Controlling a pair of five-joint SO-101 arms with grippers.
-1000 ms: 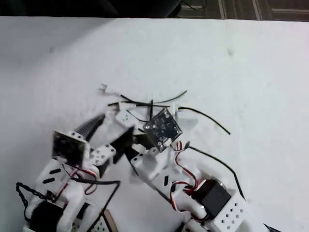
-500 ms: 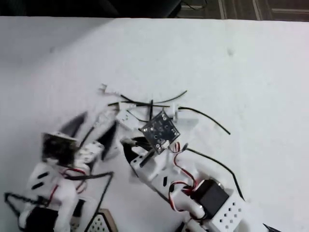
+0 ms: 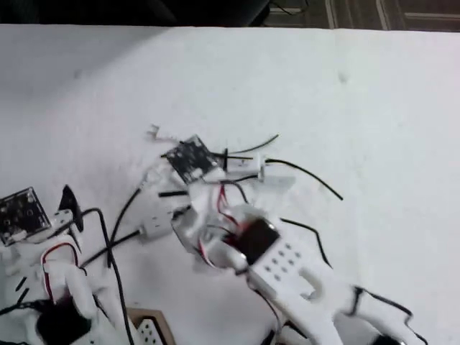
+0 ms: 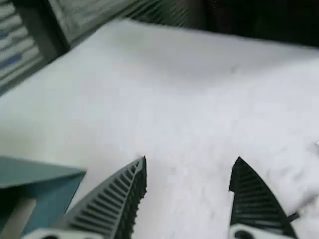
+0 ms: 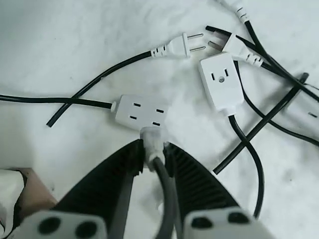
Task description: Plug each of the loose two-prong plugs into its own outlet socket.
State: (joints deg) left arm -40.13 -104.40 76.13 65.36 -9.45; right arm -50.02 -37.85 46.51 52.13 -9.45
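At the near-left corner of the table (image 3: 359,86), the left gripper (image 4: 191,160) hangs wide open over the bare white surface. Its ribbed black fingers (image 4: 119,199) are well apart, with nothing between them.

Further right, the right gripper (image 5: 153,147) is clamped tight on a white two-prong plug (image 5: 151,135), whose black cord runs back between the fingers. The front end of the plug meets the near side of a white double outlet block (image 5: 139,111), which has two pairs of slots on its top face. Whether the prongs are seated cannot be told.

Beside the block lies a white single outlet socket (image 5: 221,82), face up on its own black cord. Farther from the gripper, a loose white plug (image 5: 175,47) and a second loose plug (image 5: 234,46) lie prongs toward each other, close together, among crossing black cords (image 5: 264,119).

Since a second ago the left arm has drawn back from the tangle to that corner. The right arm has swung left and stretched out over the cords.
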